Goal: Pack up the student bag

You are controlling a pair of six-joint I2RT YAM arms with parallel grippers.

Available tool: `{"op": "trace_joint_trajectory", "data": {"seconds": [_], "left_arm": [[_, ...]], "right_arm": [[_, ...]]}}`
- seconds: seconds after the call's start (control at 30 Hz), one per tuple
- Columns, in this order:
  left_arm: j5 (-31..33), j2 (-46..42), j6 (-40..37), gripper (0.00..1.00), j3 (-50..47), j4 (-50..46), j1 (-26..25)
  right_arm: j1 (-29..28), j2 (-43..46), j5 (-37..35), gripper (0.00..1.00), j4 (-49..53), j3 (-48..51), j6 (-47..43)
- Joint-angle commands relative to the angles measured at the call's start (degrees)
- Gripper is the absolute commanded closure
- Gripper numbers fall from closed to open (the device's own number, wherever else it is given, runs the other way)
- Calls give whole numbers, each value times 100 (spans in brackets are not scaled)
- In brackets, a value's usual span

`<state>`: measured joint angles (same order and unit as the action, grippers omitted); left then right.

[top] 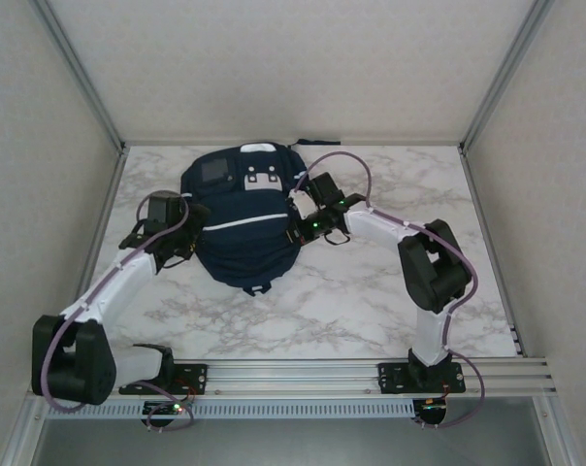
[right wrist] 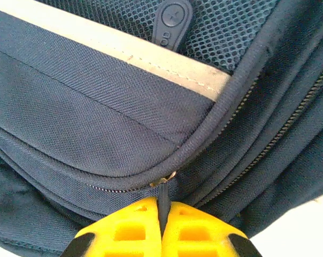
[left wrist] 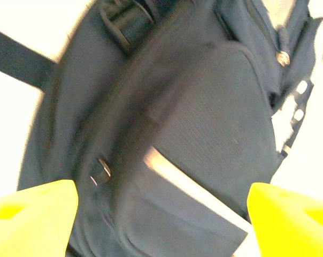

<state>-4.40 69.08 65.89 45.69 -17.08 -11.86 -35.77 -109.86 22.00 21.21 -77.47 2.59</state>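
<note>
Because it is soft fabric, the student bag slumps into a rounded mound on the far part of the marble-patterned table, a little left of centre. Its cloth is dark navy, crossed by a thin white stripe, with a grey square patch and white tabs near its far end.

Seen close from the right wrist, the weave is a coarse ribbed nylon. Rolled piping follows a curved seam, and an open mesh panel sits above a pale stitched band. An embossed oval rubber tab lies on the mesh. Several zipper tracks run side by side down the right.

The right gripper has its yellow fingers pressed together on a dark zipper pull, whose small metal link meets the track just above.

The left gripper is at the bag's left flank, its yellow fingertips spread wide with the bag's side between them. Whether they touch the cloth I cannot tell.

That view is blurred and washed out at its edges. A black plastic buckle and a dark strap can be made out, but finer detail cannot. From above, the right arm's wrist covers part of the bag's right edge.
</note>
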Motion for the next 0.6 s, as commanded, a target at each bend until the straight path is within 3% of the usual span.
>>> {"op": "trace_joint_trajectory", "data": {"seconds": [0.0, 0.17, 0.4, 0.47, 0.57], "left_arm": [[443, -451, 994, 16, -152, -87, -547], [484, -179, 1793, 16, -97, 360, -1203], [528, 1127, 2255, 18, 394, 1234, -1904], [569, 1523, 2321, 20, 581, 1352, -2002], [761, 1999, 2261, 31, 785, 1513, -2046]], "right_arm": [[-227, -198, 194, 100, -114, -402, 44], [-286, -242, 250, 100, -38, -528, -11], [-356, -39, 494, 100, -295, -198, 152], [-366, 16, 490, 100, -355, -80, 180], [-361, 89, 464, 100, -351, 63, 165]]}}
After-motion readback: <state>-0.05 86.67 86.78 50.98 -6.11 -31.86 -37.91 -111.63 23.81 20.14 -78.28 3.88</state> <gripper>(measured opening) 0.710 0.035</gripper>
